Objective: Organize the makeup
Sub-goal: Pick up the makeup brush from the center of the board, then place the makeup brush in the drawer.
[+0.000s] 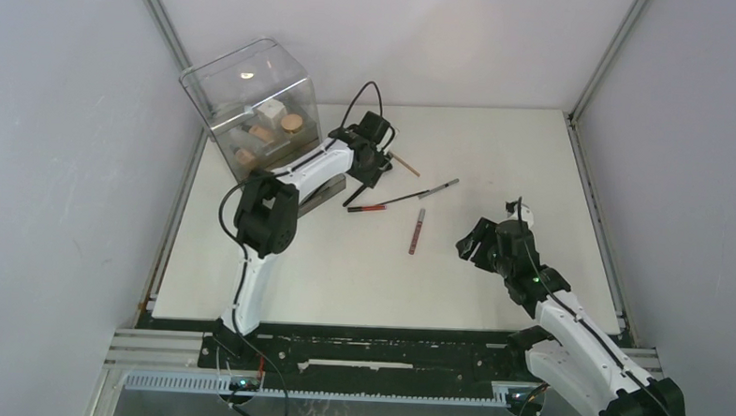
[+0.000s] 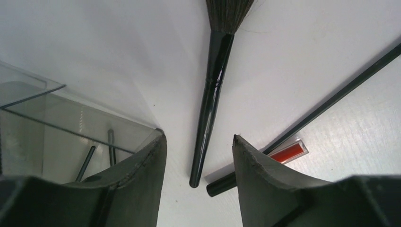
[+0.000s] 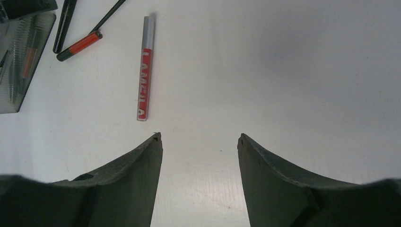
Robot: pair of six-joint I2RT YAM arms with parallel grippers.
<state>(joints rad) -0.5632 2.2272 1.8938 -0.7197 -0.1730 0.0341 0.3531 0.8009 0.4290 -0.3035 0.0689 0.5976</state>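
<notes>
The left hand [image 2: 198,138] hung low over the tabletop [image 1: 498,148] with its jaws partly apart. It straddled the lower handle of a black brush [image 2: 211,94] without gripping it, and a strip of white showed on each side of the handle. In the wrist view the bristles pointed to 12 o'clock. A clear drawer [image 2: 56,118] sat close at 9 o'clock, its corner just beside the left finger, with thin dark sticks lying inside. A thin black liner [image 2: 340,92] slanted off toward 2 o'clock, and a red pencil [image 2: 286,152] met its lower end; whether the two were joined could not be told. From above, the box [image 1: 252,104] stood at 10 o'clock against the left wall, compacts and a white cube showing through its side. The brush, liner and pencil lay bunched just at 3 o'clock of it. A red lip tube [image 3: 144,71] lay apart at 5 o'clock from that bunch, on its side, with its silver cap toward the far edge. Its white lettering seemed to read LAMEILA. The right hand [image 3: 198,138] hovered at 3 o'clock of the tube with its jaws wide and nothing between them, only white surface below. The broadest open stretch ran from that hand toward the back and right walls [image 1: 665,183], where the tabletop met a dark gap along its edge.
</notes>
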